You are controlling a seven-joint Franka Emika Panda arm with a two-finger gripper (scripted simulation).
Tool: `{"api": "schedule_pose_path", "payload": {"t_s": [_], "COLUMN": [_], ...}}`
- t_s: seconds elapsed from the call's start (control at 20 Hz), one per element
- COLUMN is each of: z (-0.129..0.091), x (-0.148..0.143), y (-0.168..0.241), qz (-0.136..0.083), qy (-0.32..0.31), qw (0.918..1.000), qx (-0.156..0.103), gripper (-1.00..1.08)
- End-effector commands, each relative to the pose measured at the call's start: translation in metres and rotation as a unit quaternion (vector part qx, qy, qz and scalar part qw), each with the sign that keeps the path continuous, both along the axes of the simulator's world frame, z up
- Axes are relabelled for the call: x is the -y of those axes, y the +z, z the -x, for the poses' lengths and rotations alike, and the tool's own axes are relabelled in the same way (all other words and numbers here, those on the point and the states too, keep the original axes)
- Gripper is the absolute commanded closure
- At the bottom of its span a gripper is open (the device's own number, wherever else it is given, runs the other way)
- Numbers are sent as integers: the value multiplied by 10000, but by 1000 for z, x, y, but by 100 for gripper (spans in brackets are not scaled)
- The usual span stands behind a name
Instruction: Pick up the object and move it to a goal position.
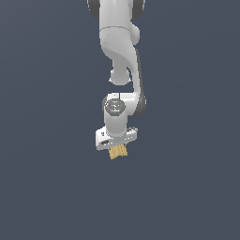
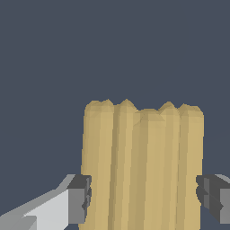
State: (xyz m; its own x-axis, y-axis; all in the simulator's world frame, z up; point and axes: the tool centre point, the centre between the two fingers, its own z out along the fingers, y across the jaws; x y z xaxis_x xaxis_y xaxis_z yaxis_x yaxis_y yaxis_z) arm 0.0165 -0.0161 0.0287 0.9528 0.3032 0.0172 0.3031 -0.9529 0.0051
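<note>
While seen from the exterior view, white Panda arm (image 1: 120, 42) reaching down from the top edge, wrist turned toward the floor, gripper (image 1: 117, 146) at its lower end, roughly at the middle of the frame. Small tan-yellow block (image 1: 118, 152) poking out just beneath the gripper's white body, narrower than that body, slightly tilted, its lower end free. Plain dark blue-grey ground (image 1: 42, 187) all around, flat and featureless; whether the block touches that ground or hangs above it cannot be told. From the wrist view, same block (image 2: 143, 166) filling the lower middle of the picture, lengthwise ridges running along its surface, far end uneven and scalloped against the dark ground (image 2: 112, 45). Gripper (image 2: 143, 197) closed on the block: one dark grey fingertip pad (image 2: 80, 197) pressed flat against one long side, the other pad (image 2: 211, 200) at the opposite side, with a thin dark sliver between that pad and the block's edge, so full contact there not certain. Light grey finger body (image 2: 40, 211) behind the first pad, running off the picture's corner.
</note>
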Motion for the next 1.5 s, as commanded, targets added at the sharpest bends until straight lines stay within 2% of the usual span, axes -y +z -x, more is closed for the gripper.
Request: {"api": "schedule_pose_path", "payload": {"t_s": [0.0,0.3,0.6,1.45], "z": [2,11,30,128], "x": [0,-9,-29,-134], "y": [-3,2,14,75], "qz": [0,0,1,10], "qy": [-2,-2,-1,0], "qw": [10000,10000,10000,10000], "qx": [-25,-28,-35,-78], "gripper": [108,108,108,108]}}
